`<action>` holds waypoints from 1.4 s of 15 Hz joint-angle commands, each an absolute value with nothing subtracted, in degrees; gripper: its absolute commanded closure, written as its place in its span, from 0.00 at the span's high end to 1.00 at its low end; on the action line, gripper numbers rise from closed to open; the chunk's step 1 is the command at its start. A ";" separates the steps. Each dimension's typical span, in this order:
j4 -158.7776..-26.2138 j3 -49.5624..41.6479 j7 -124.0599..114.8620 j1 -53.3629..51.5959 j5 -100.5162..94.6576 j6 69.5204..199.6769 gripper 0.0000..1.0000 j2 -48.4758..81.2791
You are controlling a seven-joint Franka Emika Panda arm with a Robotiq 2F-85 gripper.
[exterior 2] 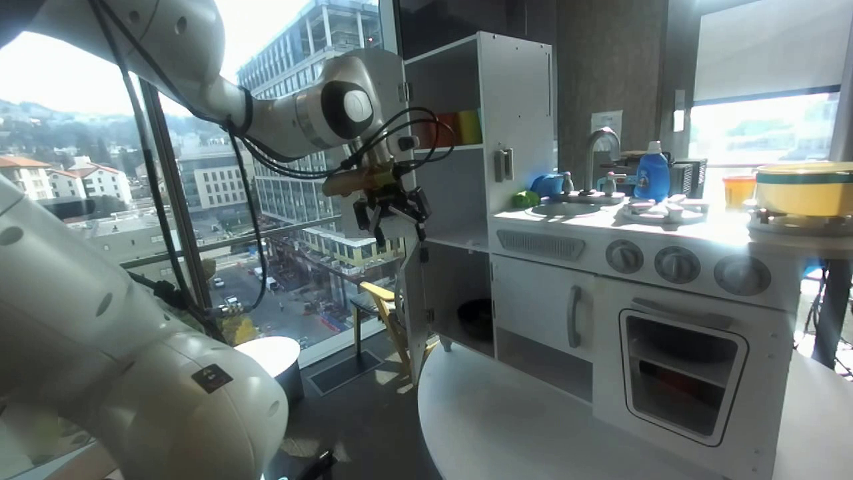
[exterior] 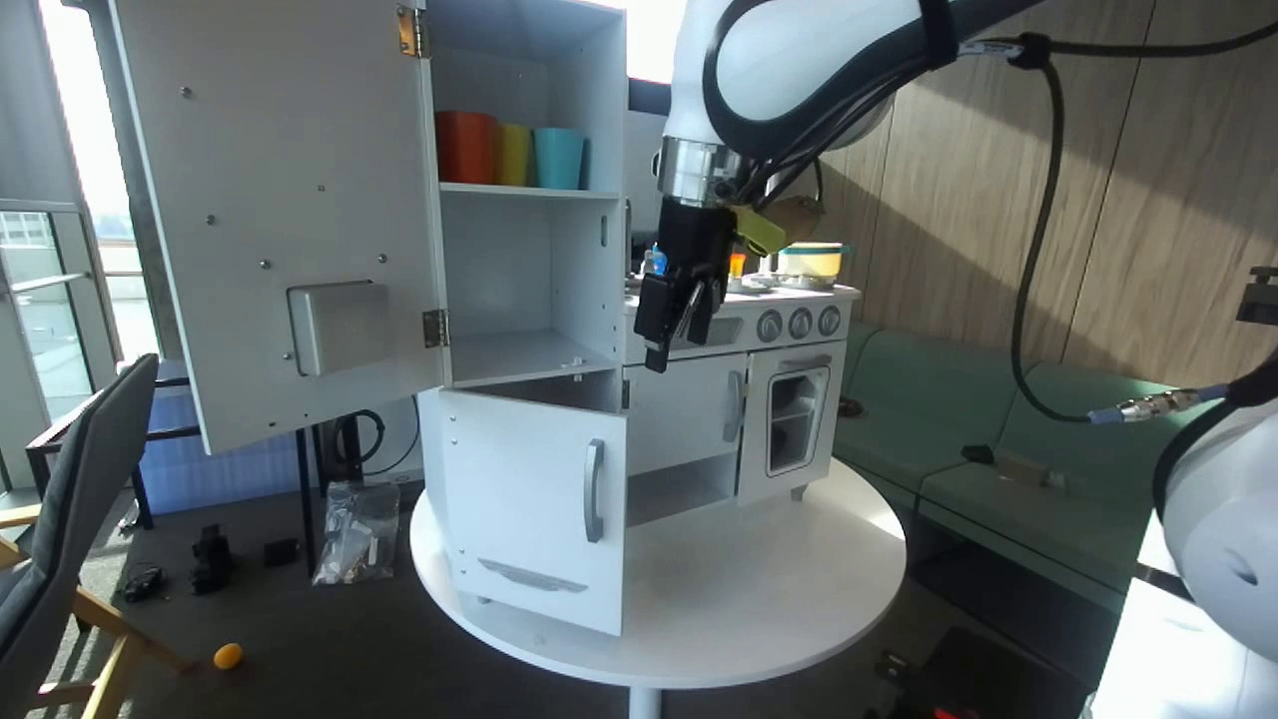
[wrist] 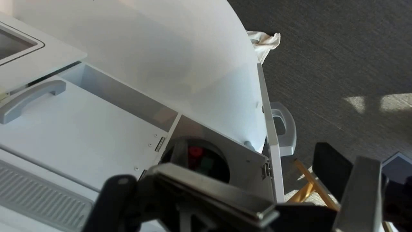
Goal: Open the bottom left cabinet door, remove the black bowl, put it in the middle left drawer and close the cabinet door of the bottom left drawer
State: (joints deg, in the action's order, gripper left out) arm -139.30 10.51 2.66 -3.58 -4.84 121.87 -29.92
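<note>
Hanging higher than the round white tabletop [exterior: 759, 599], the fingers [exterior: 655, 310] are spread apart. To the right of the fingers, in an exterior view, a blue bottle [exterior 2: 652, 180] carries a label whose writing is too small to be read. To the left of the fingers and lower, the robot arm [exterior 2: 213, 427] has a dark square sticker [exterior 2: 212, 378] with a red mark, its text also not readable.

The tabletop, below the fingers, bears the white toy kitchen [exterior 2: 526, 93]. Behind the fingers, in an exterior view, there is a window [exterior 2: 293, 247] with buildings outside; to their right, in an exterior view, a wood-panelled wall [exterior: 968, 190] and a green bench [exterior: 1028, 509]. The floor is dark carpet [wrist: 322, 64].

Lower than the fingers, the bottom left cabinet door [exterior: 534, 499] stands upright and swung outward; its free edge points away from the toy kitchen, and its grey handle [exterior: 594, 489] has the long axis vertical. The black bowl [exterior 2: 474, 319] sits inside the bottom left drawer [wrist: 248, 177], also below the fingers, mouth facing up; it is round, so a long axis cannot be told. In the wrist view, one of the fingers hides part of it. At about the level of the fingers, in both exterior views, is the middle left drawer [exterior: 499, 260], an open niche.
</note>
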 commanded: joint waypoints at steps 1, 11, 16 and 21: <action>-138.87 9.78 0.86 -4.25 -7.02 127.54 1.00 -26.56; -143.39 8.28 -13.42 3.39 -17.62 146.94 1.00 -10.59; -142.53 4.39 -22.06 6.98 -24.46 147.42 1.00 -7.14; -141.84 0.40 -24.37 8.64 -24.77 149.20 1.00 -5.78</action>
